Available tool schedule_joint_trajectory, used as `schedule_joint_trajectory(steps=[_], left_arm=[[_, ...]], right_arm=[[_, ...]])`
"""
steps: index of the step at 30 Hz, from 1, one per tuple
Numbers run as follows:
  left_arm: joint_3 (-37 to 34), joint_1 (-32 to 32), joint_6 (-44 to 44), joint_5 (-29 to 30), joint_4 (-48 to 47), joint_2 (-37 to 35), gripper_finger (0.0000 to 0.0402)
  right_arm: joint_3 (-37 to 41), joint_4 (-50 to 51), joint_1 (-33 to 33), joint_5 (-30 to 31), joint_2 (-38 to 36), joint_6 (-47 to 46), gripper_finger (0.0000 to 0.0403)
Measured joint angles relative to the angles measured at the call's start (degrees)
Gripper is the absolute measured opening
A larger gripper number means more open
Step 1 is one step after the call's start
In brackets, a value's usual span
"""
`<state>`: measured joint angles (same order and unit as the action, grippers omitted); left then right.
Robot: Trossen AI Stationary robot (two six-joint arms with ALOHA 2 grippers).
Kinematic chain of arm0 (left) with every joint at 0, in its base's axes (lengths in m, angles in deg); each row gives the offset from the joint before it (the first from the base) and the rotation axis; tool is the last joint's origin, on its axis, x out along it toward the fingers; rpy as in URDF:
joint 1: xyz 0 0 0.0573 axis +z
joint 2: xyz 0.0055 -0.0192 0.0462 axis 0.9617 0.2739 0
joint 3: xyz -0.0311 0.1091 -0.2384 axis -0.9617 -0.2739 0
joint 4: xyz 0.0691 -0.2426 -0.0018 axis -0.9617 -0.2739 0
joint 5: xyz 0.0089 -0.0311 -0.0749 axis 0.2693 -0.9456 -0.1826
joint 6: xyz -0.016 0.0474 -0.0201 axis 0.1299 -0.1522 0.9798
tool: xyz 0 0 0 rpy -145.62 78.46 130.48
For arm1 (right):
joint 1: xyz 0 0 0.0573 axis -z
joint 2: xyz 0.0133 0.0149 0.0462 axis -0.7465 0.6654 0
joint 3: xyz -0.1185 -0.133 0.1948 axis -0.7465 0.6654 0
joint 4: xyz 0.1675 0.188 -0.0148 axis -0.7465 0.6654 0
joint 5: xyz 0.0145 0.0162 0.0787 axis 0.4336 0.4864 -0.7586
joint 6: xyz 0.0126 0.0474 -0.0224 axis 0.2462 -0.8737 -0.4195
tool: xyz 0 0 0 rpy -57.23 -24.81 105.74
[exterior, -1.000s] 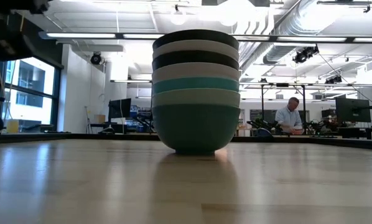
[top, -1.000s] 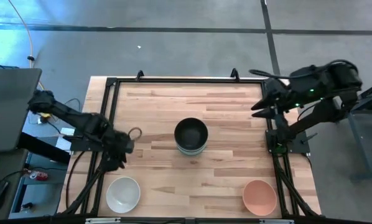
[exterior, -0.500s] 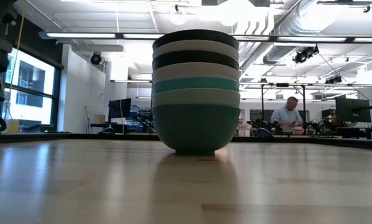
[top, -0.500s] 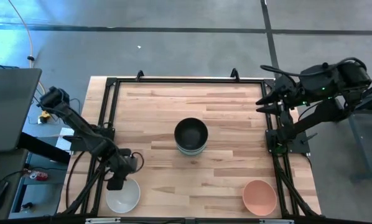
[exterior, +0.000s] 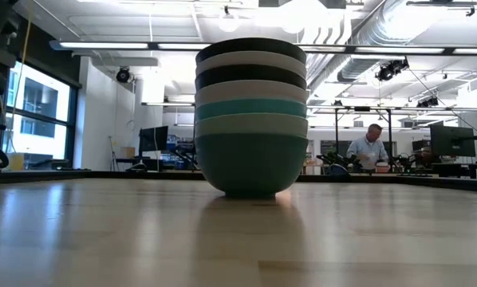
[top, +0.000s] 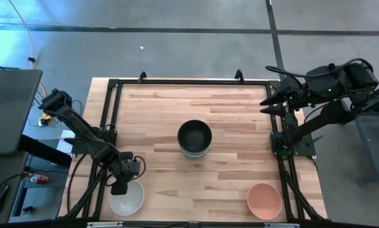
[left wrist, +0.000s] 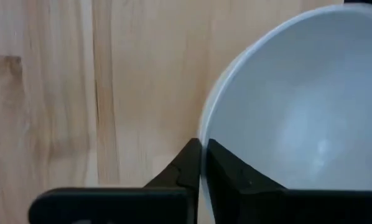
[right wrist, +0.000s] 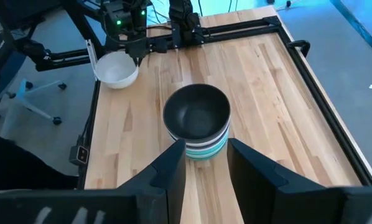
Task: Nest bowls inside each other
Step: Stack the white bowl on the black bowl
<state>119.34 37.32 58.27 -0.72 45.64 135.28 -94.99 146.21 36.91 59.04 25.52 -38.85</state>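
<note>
Stack of nested round bowls [top: 194,139] lies toward table centre from the left tool [top: 121,184], clamped on the smooth white bowl's [top: 127,197] rim (right tool [top: 267,106] open, idle).

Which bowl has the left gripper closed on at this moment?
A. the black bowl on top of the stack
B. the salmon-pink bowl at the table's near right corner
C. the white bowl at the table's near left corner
C: in the left wrist view the left gripper pinches the rim of the white bowl, one finger inside and one outside.
</note>
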Motion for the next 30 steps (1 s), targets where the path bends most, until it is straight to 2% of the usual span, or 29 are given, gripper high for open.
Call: schedule_joint_trajectory(steps=[7,15,20,30], left_arm=[[0.48,5.57,0.32,-0.36,-2.35,-0.95,0.0003],[4.64,20.5,-0.22,-2.55,-5.4,-0.91,0.0002],[10.38,30.22,-4.44,-2.5,-8.29,-0.89,0.0001],[26.45,44.27,-16.11,-1.75,-28.66,-0.89,0.0]], right_arm=[[0.0,0.0,0.0,0.36,0.02,0.0,0.011],[0.0,0.0,0.0,1.42,0.04,0.01,0.011],[0.0,0.01,0.0,1.44,0.04,0.02,0.011],[0.0,0.04,0.0,1.49,0.04,0.71,0.011]])
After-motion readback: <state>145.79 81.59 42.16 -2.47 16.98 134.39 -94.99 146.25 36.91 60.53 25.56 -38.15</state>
